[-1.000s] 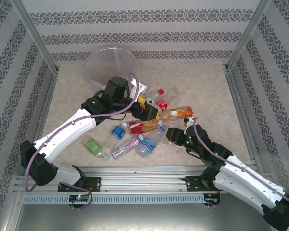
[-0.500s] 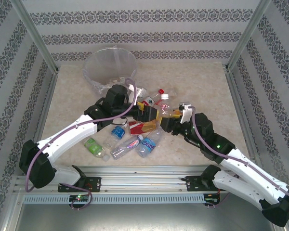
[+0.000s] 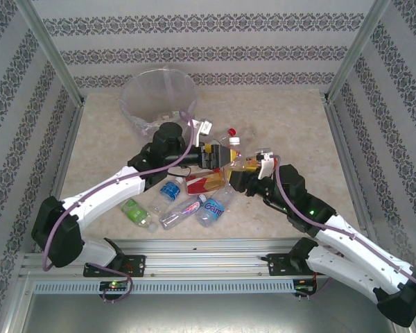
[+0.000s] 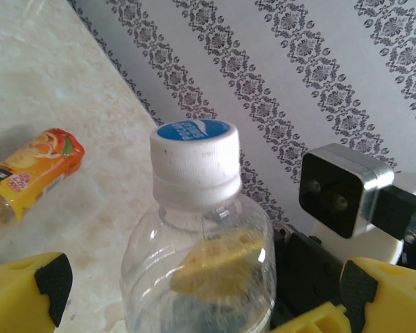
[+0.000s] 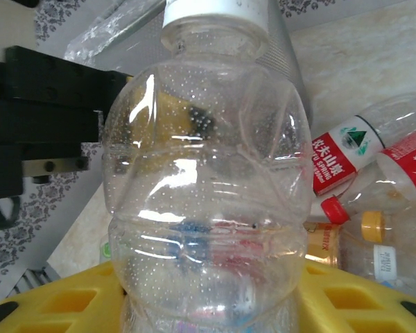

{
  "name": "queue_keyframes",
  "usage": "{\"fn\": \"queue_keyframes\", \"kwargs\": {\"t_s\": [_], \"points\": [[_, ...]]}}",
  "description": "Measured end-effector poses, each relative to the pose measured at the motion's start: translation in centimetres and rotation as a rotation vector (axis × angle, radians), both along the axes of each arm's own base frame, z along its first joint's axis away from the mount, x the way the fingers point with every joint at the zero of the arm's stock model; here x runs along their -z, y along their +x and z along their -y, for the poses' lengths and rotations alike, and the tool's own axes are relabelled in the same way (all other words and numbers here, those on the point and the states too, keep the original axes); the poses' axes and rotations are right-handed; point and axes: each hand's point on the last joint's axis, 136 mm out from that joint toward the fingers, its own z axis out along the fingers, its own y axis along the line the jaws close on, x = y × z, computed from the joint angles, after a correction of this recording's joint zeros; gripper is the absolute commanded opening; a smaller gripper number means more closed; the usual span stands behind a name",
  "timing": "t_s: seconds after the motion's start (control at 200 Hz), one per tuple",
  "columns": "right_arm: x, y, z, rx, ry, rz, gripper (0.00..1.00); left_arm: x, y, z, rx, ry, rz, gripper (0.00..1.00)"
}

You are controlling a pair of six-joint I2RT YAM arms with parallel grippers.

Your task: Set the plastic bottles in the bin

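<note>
Bright, even light falls from above, and shadows on the table are faint and soft-edged. The overhead view is slightly soft. In the right wrist view, white glare streaks the clear bottle. The left wrist view is crisp on the cap.

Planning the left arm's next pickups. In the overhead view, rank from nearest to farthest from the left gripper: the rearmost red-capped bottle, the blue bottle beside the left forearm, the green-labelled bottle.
1. Rearmost red-capped bottle, just beyond the left gripper.
2. Blue bottle, back toward the bases, beside the forearm.
3. Green-labelled bottle, far left, near the front rail.
</note>
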Motion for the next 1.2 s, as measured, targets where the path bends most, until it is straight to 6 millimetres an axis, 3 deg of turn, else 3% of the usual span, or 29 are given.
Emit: {"fn": "queue_keyframes", "kwargs": {"t_s": [0.205,0.545,0.794,0.954,1.199], "points": [[-0.5,-0.2,-0.7,-0.037,0.025,0.012,0.52,0.4,0.1,0.7,0.026,-0.032,-0.029,0.99],[-0.5,-0.3,-1.1,-0.055,0.032,0.012,0.52,0.1,-0.7,1.0,0.078,-0.059,-0.036,0.71],[-0.3,-0.4,-1.3,-0.069,0.036,0.001,0.54,0.6,-0.7,0.9,0.077,-0.065,-0.027,0.56],[-0.5,-0.4,-1.4,-0.068,0.044,0.008,0.67,0.3,-0.7,0.9,0.078,-0.077,-0.012,0.43],[-1.1,-0.9,-1.3,-0.081,0.061,0.027,0.86,-0.1,-1.1,0.8,0.105,-0.092,-0.026,0.42]]}}
